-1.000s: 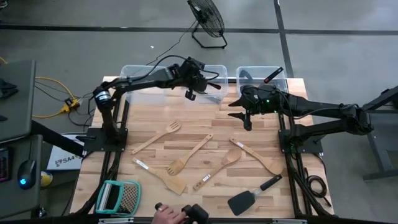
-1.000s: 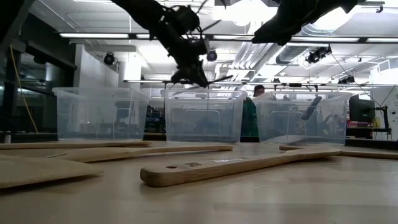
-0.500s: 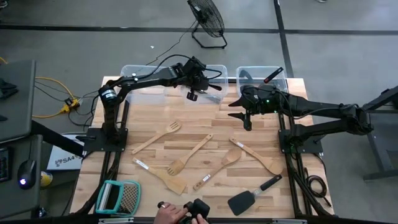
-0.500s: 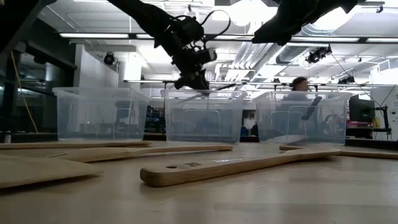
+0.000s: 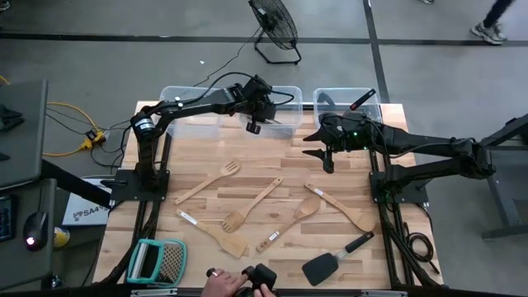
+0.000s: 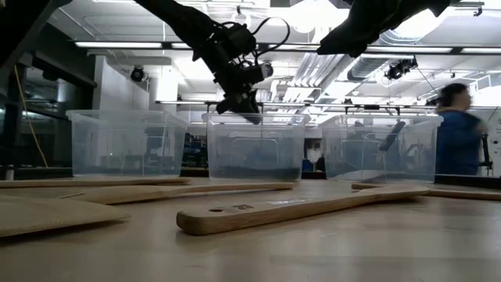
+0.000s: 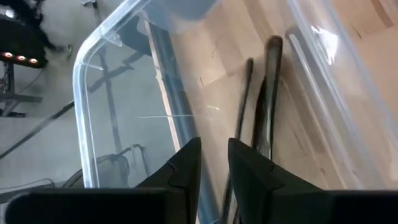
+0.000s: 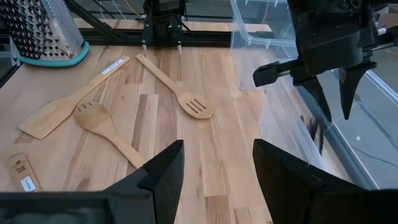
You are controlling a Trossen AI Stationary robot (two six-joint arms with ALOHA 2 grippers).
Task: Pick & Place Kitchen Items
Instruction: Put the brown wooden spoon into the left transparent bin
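We list six utensils on the wooden table (image 5: pixel 272 148). A wooden fork (image 5: pixel 208 181) lies toward the left edge, its long axis diagonal, tines toward the far right. A slotted wooden spatula (image 5: pixel 251 205) sits mid-table, also diagonal, its head toward the near edge. A flat wooden spatula (image 5: pixel 216 234) lies nearer the near-left corner, its blade pointing toward the near right. A wooden spoon (image 5: pixel 289 224) lies beside it with the bowl toward the far right. A second long wooden spatula (image 5: pixel 340 207) runs diagonally toward the right edge. A black spatula (image 5: pixel 334 259) rests by the near-right corner, head toward the near edge. A red-tipped black utensil (image 5: pixel 360 101) leans in the clear bin (image 5: pixel 376 106) at the far-right corner, handle pointing up and out. The left gripper (image 5: pixel 254 125) hangs over the middle clear bin (image 5: pixel 285 120) at the far edge, fingers (image 7: pixel 186 165) a narrow slit apart and holding nothing; dark utensils (image 7: pixel 264 99) lie lengthwise on that bin's floor. The right gripper (image 5: pixel 328 162) hovers above the far-right part of the table, jaws apart and empty. A teal-framed grater (image 5: pixel 155 262) lies at the near-left corner. A person's hand (image 5: pixel 216 285) holds a dark object at the near edge. A fan (image 5: pixel 275 25) stands on the floor beyond the table.
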